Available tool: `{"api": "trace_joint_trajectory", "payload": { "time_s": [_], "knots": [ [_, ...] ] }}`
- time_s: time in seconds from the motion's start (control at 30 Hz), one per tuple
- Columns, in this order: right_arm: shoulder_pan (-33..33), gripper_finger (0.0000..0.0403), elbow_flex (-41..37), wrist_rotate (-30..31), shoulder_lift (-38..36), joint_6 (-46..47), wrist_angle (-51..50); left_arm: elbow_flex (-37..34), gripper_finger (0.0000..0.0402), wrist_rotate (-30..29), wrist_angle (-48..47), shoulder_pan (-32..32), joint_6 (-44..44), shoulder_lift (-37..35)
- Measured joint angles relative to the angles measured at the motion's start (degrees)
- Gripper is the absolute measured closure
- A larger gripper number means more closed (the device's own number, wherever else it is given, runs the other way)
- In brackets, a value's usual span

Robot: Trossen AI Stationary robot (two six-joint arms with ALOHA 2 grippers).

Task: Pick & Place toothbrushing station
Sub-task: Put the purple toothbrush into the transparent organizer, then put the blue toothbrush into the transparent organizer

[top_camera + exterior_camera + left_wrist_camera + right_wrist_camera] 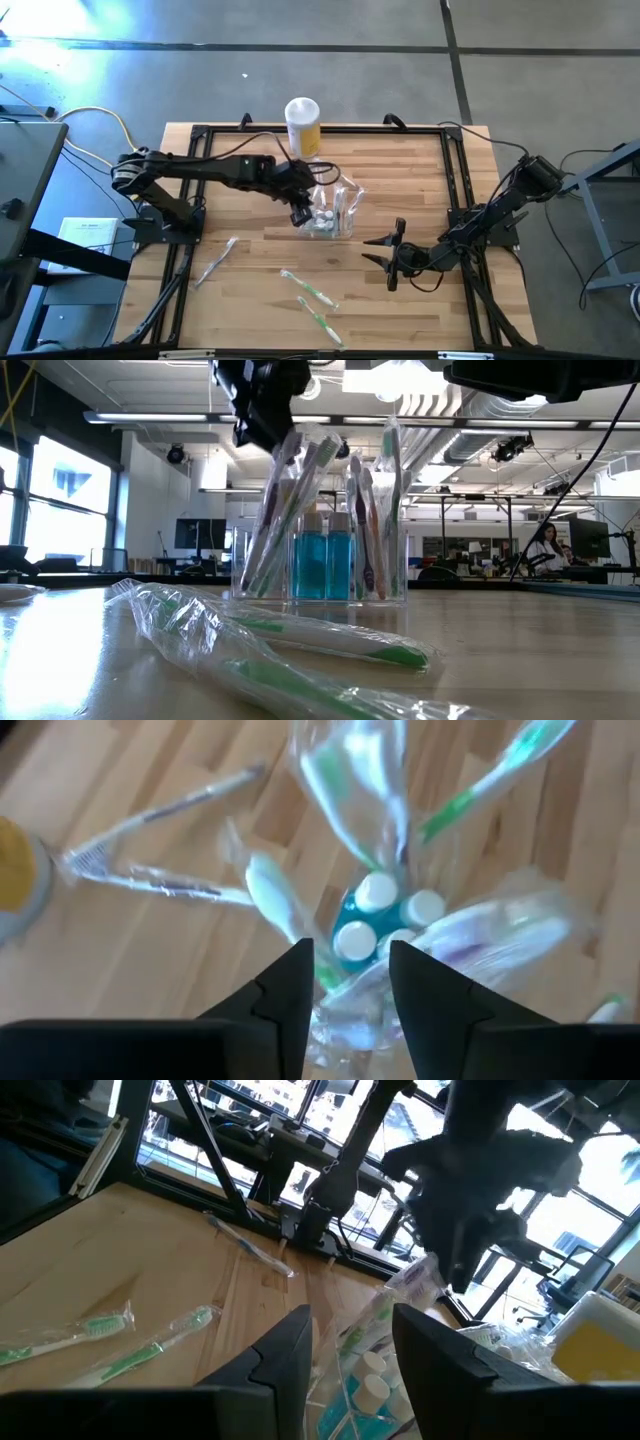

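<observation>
The toothbrushing station (332, 213) is a clear holder standing on the table's middle. It holds small blue bottles with white caps (378, 892) and several wrapped toothbrushes (285, 510), which stand in it and lean outward. My left gripper (348, 970) hovers open just above the station's left side (262, 405), with nothing between its fingers. My right gripper (382, 253) stands open to the right of the station, pointing level toward it (350, 1350), and is empty.
Three wrapped toothbrushes lie loose on the table: one near left (215, 262) and two near the front (308, 288) (322, 322). A yellow canister with a white lid (303, 125) stands at the far edge. A black frame (455, 180) borders the tabletop.
</observation>
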Motion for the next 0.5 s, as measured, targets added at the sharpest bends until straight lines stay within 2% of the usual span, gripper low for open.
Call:
{"api": "trace_joint_trajectory", "payload": {
  "time_s": [0.23, 0.33, 0.5],
  "knots": [
    [0.0, 0.027, 0.0, 0.0, 0.0, 0.3, -0.9, 9.4, 0.0272, -1.2, -9.3, -0.4, 0.7, 0.0],
    [0.0, 0.027, 0.0, 0.0, 0.0, 1.2, -1.7, 12.8, 0.0272, -1.3, -17.3, -1.5, 1.1, -0.1],
    [0.0, 0.027, 0.0, 0.0, 0.0, 1.3, -1.8, 14.9, 0.0272, -0.2, -34.1, -5.5, -6.0, -0.1]
  ]
}}
